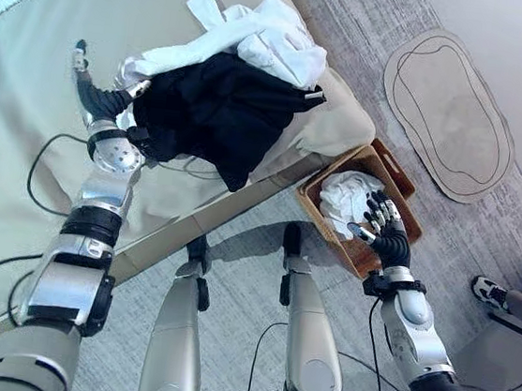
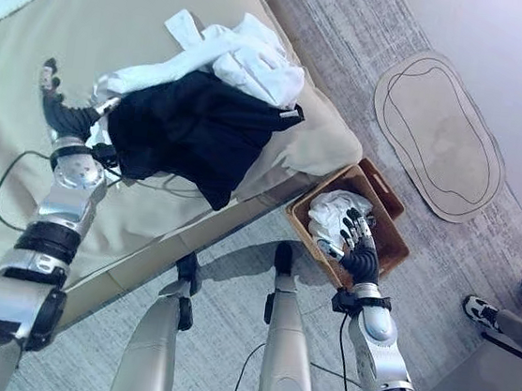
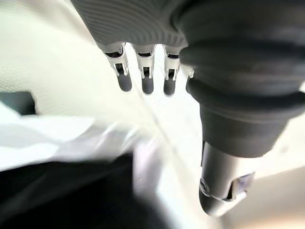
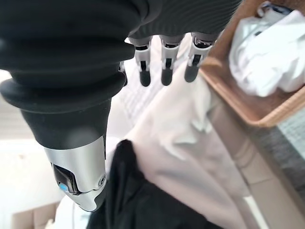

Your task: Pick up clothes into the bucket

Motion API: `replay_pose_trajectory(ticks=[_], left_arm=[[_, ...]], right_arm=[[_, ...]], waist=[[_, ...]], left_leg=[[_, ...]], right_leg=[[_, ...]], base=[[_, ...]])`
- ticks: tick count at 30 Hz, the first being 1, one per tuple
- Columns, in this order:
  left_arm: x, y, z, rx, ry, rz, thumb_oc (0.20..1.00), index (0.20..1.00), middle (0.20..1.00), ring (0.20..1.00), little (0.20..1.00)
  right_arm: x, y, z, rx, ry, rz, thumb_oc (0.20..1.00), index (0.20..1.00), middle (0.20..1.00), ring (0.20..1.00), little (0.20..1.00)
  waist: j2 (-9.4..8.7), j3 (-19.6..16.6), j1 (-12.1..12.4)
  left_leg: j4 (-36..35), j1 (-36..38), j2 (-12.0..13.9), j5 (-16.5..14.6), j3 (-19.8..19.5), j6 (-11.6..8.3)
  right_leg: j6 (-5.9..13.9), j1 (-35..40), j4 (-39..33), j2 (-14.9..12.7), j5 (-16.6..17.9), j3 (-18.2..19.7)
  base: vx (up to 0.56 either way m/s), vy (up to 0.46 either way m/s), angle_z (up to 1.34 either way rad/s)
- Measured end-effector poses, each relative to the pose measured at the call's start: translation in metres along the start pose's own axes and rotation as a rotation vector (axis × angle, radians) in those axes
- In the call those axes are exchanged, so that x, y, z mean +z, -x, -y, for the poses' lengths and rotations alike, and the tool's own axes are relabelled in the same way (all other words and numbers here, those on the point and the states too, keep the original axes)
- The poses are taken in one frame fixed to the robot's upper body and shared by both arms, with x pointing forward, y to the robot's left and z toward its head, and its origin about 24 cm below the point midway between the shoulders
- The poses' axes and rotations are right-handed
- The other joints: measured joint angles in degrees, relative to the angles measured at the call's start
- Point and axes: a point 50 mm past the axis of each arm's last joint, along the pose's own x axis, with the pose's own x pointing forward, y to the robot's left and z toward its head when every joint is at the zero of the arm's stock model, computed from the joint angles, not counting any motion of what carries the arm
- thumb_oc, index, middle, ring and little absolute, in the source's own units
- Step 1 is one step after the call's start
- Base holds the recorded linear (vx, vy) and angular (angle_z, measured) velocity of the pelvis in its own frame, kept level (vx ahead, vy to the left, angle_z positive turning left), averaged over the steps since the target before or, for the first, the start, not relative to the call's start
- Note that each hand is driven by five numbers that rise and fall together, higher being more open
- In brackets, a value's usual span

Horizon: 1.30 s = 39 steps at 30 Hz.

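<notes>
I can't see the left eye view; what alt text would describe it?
Black garment and white clothes piled at a bed's edge, left hand open beside them; right hand open over a wicker basket holding white cloth.

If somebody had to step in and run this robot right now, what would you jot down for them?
Left hand: open, at the edge of the clothes pile on the bed, holding nothing.
Right hand: open, empty, above the basket.
Done: one white garment lies in the basket on the floor beside the bed.
Left: the black garment and the white clothes at the bed's corner.
</notes>
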Motion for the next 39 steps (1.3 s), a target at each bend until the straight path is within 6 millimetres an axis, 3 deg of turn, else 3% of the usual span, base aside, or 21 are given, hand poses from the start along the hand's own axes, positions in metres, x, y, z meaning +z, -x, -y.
replay_pose_trajectory(ticks=[5, 9, 13, 19, 21, 28, 39], left_arm=[[-0.010, 0.023, -0.019, 0.007, -0.153, 0.119, 1.000, 1.000, 1.000, 1.000, 1.000], [-0.016, 0.033, -0.022, -0.011, -0.259, 0.180, 1.000, 1.000, 1.000, 1.000, 1.000], [-0.006, 0.044, -0.005, -0.053, -0.310, 0.296, 1.000, 1.000, 1.000, 1.000, 1.000], [0.003, 0.058, 0.023, -0.275, -0.462, 0.493, 1.000, 1.000, 1.000, 1.000, 1.000], [0.008, 0.057, 0.036, -0.393, -0.580, 0.605, 1.000, 1.000, 1.000, 1.000, 1.000], [0.034, 0.045, 0.065, -0.554, -0.824, 0.882, 1.000, 1.000, 1.000, 1.000, 1.000], [0.026, 0.028, 0.071, -0.618, -1.066, 0.888, 1.000, 1.000, 1.000, 1.000, 1.000]], right_arm=[[0.000, 0.002, 0.006, -0.022, 0.008, 0.003, 1.000, 1.000, 1.000, 1.000, 1.000], [0.001, 0.002, 0.005, -0.020, 0.006, 0.012, 1.000, 1.000, 1.000, 1.000, 1.000], [0.002, 0.002, 0.005, -0.025, 0.004, 0.023, 1.000, 1.000, 1.000, 1.000, 1.000], [0.003, 0.002, 0.006, -0.031, 0.004, 0.031, 1.000, 1.000, 1.000, 1.000, 1.000], [0.004, 0.001, 0.005, -0.025, 0.005, 0.035, 1.000, 1.000, 1.000, 1.000, 1.000], [0.010, -0.003, 0.006, 0.013, 0.026, 0.067, 1.000, 1.000, 1.000, 1.000, 1.000], [0.017, -0.007, 0.009, 0.026, 0.032, 0.089, 1.000, 1.000, 1.000, 1.000, 1.000]], waist=[[0.78, 0.47, 0.88], [1.07, 0.66, 1.67], [1.07, 0.70, 2.19], [1.04, 0.77, 1.63], [1.03, 0.79, 1.04], [0.99, 0.86, -0.38], [1.09, 2.77, -2.41]], left_leg=[[-0.61, -0.05, 0.28, -0.10, -0.04, -0.14], [-0.86, -0.56, 0.29, -0.10, -0.19, -0.17], [-0.70, -1.33, 0.23, -0.06, -0.30, -0.14], [-0.55, -1.33, 0.25, -0.03, -0.14, -0.10], [-0.52, -1.34, 0.25, -0.03, -0.01, -0.10], [1.43, -4.45, 0.39, -0.14, 0.72, -0.17], [5.01, -10.09, 1.49, -0.65, 1.67, -0.64]], right_leg=[[-0.21, -0.42, 0.04, 0.19, -0.24, -0.22], [-0.32, -0.92, 0.09, 0.19, -0.31, -0.39], [-0.32, -1.54, 0.16, 0.15, -0.30, -0.50], [-0.30, -1.53, 0.16, 0.20, -0.28, -0.53], [-0.30, -1.57, 0.22, 0.22, -0.28, -0.52], [-0.18, -5.38, 2.44, 0.36, -0.42, 0.68], [-0.74, -12.84, 7.47, 1.37, -1.05, 2.72]], base=[[0.00, -0.007, 0.00], [0.00, -0.014, 0.02], [0.00, 0.000, 0.00], [0.00, 0.000, 0.00], [0.00, 0.000, 0.00], [-0.02, 0.022, -0.05], [-0.02, 0.016, -0.07]])
